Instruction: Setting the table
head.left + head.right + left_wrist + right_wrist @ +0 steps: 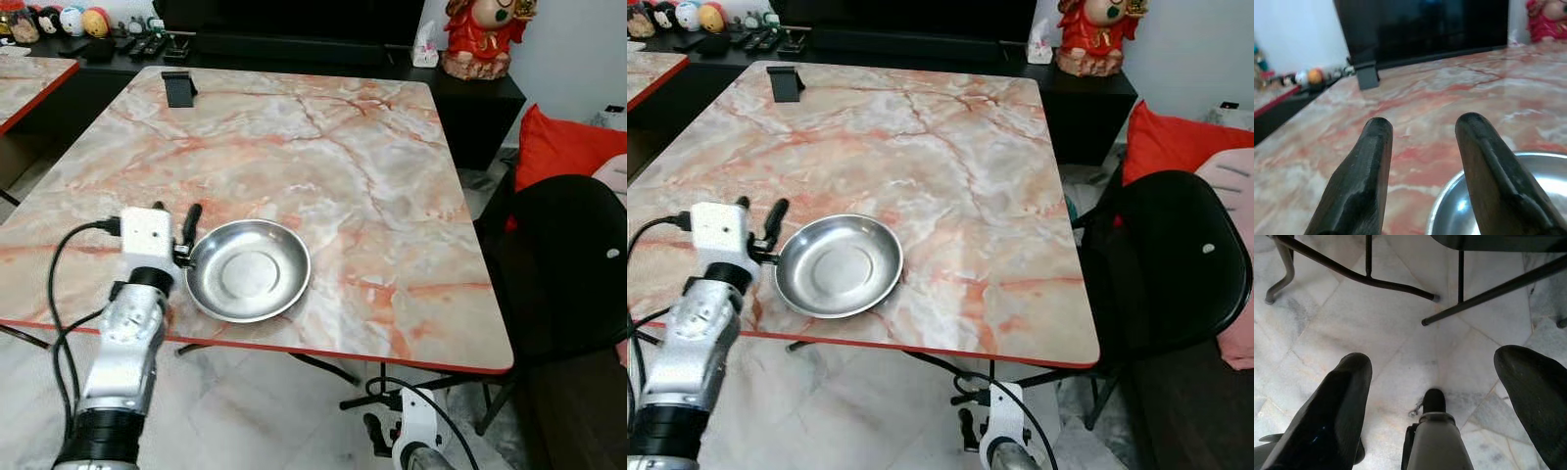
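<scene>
A shiny steel bowl (247, 269) sits empty on the marble table (323, 147), close to its front edge. My left gripper (176, 217) hovers by the bowl's left rim, fingers pointing toward the far side. In the left wrist view the two black fingers (1376, 147) stand apart with nothing between them, and the bowl (1547, 171) lies under and beside one finger. My right gripper (1432, 367) hangs below the table's front edge, aimed at the tiled floor, fingers spread wide and empty.
A black phone stand (179, 88) stands at the table's far left. A black chair (563, 264) is at the table's right side, with a red cushion (568, 147) behind it. A second marble table (29, 78) is at far left. A red figurine (480, 34) sits on the dark cabinet.
</scene>
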### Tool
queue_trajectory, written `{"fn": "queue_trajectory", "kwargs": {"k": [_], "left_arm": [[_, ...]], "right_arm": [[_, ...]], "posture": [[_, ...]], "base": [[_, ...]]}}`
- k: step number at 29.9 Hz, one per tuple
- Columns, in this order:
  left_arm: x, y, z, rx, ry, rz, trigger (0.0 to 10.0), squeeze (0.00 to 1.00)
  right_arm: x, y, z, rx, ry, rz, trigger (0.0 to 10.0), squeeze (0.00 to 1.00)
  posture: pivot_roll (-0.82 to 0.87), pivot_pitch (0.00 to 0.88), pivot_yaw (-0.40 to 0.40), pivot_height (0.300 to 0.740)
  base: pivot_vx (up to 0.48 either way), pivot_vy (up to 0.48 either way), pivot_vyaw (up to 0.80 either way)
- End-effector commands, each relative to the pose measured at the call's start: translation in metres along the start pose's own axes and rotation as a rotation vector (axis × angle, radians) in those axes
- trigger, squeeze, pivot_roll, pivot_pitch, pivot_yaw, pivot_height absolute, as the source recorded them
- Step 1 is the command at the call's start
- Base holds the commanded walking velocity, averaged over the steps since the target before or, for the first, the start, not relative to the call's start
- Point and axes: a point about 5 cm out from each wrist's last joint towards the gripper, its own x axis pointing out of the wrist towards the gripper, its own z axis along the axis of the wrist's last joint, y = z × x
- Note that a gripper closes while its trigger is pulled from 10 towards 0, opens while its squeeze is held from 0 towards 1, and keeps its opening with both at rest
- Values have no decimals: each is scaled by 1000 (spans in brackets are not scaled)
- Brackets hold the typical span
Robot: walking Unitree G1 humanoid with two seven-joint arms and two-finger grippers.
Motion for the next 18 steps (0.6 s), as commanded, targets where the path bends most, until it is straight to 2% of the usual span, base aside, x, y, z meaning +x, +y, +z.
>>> {"fn": "queue_trajectory", "kwargs": {"k": [1,7,13,18], "left_arm": [[-4,-3,-7,8,14,14,10000,0],[-2,-4,-4,-52,-34,98,10000,0],[-2,-7,-6,-39,-31,92,10000,0],[1,0,-6,-71,-32,130,10000,0]], "right_arm": [[-1,-1,-2,13,-2,-12,10000,0],[-1,-2,-3,11,2,-16,10000,0],[-1,-2,-4,10,3,-15,10000,0],[-1,-1,-4,15,2,-19,10000,0]], "posture": [[-11,8,-51,740],[-2,0,-56,740],[-2,0,-54,740],[-2,0,-44,740]], "base": [[0,0,0],[0,50,0],[0,480,0],[0,480,0]]}}
